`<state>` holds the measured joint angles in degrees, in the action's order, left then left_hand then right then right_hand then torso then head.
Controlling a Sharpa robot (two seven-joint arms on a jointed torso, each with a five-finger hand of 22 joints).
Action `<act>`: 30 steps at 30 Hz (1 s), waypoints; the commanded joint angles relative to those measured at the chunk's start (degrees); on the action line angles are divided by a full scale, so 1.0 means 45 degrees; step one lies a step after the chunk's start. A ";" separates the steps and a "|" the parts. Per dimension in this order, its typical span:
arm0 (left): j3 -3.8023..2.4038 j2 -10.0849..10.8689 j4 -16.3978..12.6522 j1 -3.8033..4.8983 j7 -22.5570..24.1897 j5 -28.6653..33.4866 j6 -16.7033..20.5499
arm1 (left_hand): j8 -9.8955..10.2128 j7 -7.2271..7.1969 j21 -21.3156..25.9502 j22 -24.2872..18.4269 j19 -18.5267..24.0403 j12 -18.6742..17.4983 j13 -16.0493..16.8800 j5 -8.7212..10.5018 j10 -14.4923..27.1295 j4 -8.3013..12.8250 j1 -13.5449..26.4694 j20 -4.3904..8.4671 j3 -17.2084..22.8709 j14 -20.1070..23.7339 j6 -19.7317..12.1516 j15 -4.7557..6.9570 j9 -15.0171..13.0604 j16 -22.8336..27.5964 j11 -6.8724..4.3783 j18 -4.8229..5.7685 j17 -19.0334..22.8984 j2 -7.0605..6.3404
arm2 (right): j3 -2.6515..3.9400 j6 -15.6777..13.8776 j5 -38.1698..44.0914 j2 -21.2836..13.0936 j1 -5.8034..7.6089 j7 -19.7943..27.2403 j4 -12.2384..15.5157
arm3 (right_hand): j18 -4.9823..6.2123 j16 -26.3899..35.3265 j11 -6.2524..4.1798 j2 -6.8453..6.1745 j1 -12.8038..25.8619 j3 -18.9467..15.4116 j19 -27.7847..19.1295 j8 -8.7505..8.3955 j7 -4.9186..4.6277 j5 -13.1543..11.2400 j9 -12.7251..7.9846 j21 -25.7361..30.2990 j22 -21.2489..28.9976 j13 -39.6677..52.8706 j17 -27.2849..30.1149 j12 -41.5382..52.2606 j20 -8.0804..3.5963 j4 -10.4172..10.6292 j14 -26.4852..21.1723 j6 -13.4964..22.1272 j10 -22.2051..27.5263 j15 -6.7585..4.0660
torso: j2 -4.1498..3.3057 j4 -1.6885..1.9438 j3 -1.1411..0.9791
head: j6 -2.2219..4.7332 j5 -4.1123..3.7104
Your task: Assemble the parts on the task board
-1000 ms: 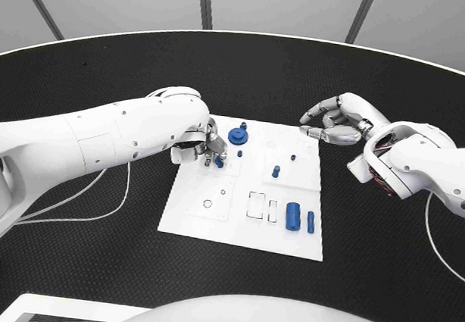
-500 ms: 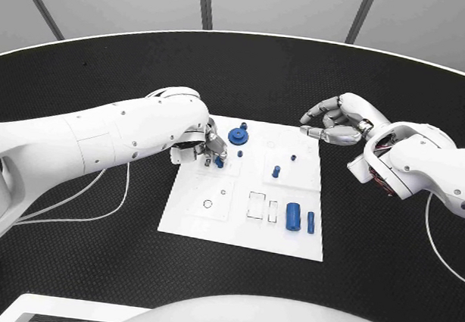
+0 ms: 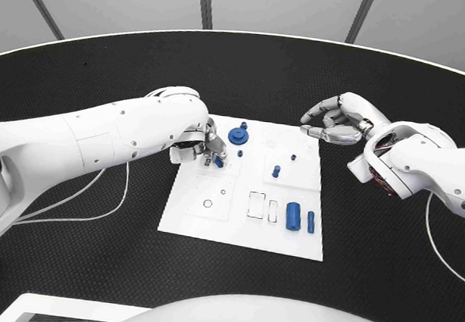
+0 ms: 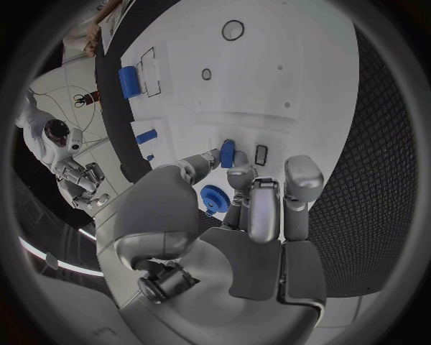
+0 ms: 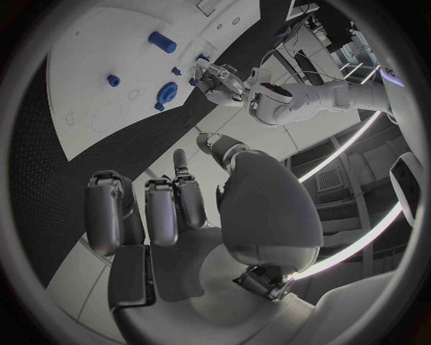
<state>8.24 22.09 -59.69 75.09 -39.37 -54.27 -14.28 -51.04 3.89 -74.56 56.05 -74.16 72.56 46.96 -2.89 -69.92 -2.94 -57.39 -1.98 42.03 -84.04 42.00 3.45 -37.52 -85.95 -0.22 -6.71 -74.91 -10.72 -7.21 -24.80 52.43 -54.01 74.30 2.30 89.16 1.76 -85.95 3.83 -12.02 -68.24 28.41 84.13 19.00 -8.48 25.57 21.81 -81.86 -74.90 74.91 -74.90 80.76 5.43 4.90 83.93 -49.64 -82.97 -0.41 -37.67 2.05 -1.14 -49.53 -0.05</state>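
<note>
Left wrist view: left hand (image 4: pixel 247 208) pinches blue part (image 4: pixel 227 153).

Lighting is bright, even and overhead; shadows beneath the arms are soft. The glossy white rectangular task board (image 3: pixel 243 230) shows mild glare. Both wrist views bend strongly toward their dark rims.

One white task board (image 3: pixel 240 226) on the table — several blue parts (image 3: pixel 292 216) on it, and two silver hands (image 3: pixel 338 121).
</note>
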 commanded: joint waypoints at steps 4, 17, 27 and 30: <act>0.0000 -0.0005 0.0009 0.0000 -0.0005 0.0019 -0.0021 | 0.0052 0.0016 0.0016 -0.0022 -0.0022 0.0014 -0.0041 0.0017 0.0118 -0.0107 0.0053 0.0040 -0.0262 -0.0903 0.0120 0.0075 0.0045 -0.0066 -0.0013 0.0021 -0.1873 -0.0200 | 0.0000 -0.0004 0.0000 0.0014 0.0000 0.0008 -0.0016 | 0.0146 0.0070 -0.0070 -0.0055 0.0038 0.0073 0.0350 0.0044 -0.0012 0.0085 -0.0011 0.0079 -0.1548 0.1505 -0.1686 -0.0025 -0.0097 -0.0021 0.0933 0.0077 0.0019 -0.0099 | 0.0012 0.0001 -0.0004 | -0.0002 -0.0001; 0.0000 -0.0022 0.0035 0.0000 -0.0012 0.0114 0.0026 | 0.0041 0.0026 0.0033 -0.0037 -0.0025 0.0009 -0.0076 0.0017 0.0125 -0.0359 0.0094 0.0034 -0.0654 -0.0902 0.0139 0.0066 0.0105 -0.0064 -0.0002 0.0019 -0.1870 -0.0302 | 0.0000 -0.0013 0.0000 0.0021 -0.0001 0.0015 -0.0050 | 0.0147 0.0077 -0.0069 -0.0061 0.0051 0.0071 0.0348 0.0050 -0.0014 0.0088 -0.0013 0.0085 -0.1544 0.1493 -0.1676 -0.0039 -0.0097 -0.0014 0.0931 0.0083 0.0030 -0.0098 | 0.0008 -0.0004 -0.0009 | 0.0014 -0.0002; 0.0000 -0.0047 0.0071 -0.0001 -0.0010 0.0180 -0.0002 | 0.0030 0.0039 0.0062 -0.0071 -0.0019 -0.0020 -0.0161 0.0016 0.0164 -0.0661 0.0097 0.0027 -0.1177 -0.0903 0.0132 0.0054 0.0175 -0.0065 0.0012 0.0014 -0.1873 -0.0447 | 0.0000 -0.0014 0.0000 0.0032 -0.0001 0.0024 -0.0069 | 0.0147 0.0077 -0.0069 -0.0061 0.0051 0.0071 0.0348 0.0050 -0.0014 0.0088 -0.0013 0.0085 -0.1544 0.1493 -0.1676 -0.0039 -0.0097 -0.0014 0.0931 0.0083 0.0030 -0.0098 | 0.0007 -0.0004 -0.0010 | 0.0029 -0.0017; 0.0000 -0.0050 0.0082 -0.0001 -0.0013 0.0187 -0.0012 | 0.0023 0.0040 0.0064 -0.0065 -0.0026 -0.0027 -0.0187 0.0015 0.0175 -0.0770 0.0065 0.0024 -0.1377 -0.0904 0.0131 0.0052 0.0200 -0.0066 0.0015 0.0015 -0.1874 -0.0473 | 0.0000 -0.0014 0.0000 0.0032 -0.0001 0.0025 -0.0072 | 0.0147 0.0077 -0.0069 -0.0061 0.0051 0.0071 0.0348 0.0050 -0.0014 0.0088 -0.0013 0.0085 -0.1544 0.1493 -0.1676 -0.0039 -0.0097 -0.0014 0.0931 0.0083 0.0030 -0.0098 | 0.0005 0.0000 -0.0007 | 0.0032 -0.0022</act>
<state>8.24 21.87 -59.33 75.09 -39.42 -53.43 -14.33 -51.05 4.10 -74.56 55.81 -74.15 72.56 46.16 -2.89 -69.50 -6.51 -57.20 -1.99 35.91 -84.04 42.20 3.45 -36.65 -86.04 -0.21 -6.70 -74.90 -12.42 -7.21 -24.86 52.43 -53.86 74.30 2.41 88.84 1.75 -85.95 3.83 -12.02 -68.24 28.41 84.13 18.99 -8.48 25.57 21.82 -81.86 -74.90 74.90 -74.93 80.76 5.43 4.90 83.93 -49.64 -82.97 -0.41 -37.63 2.04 -1.18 -49.41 -0.13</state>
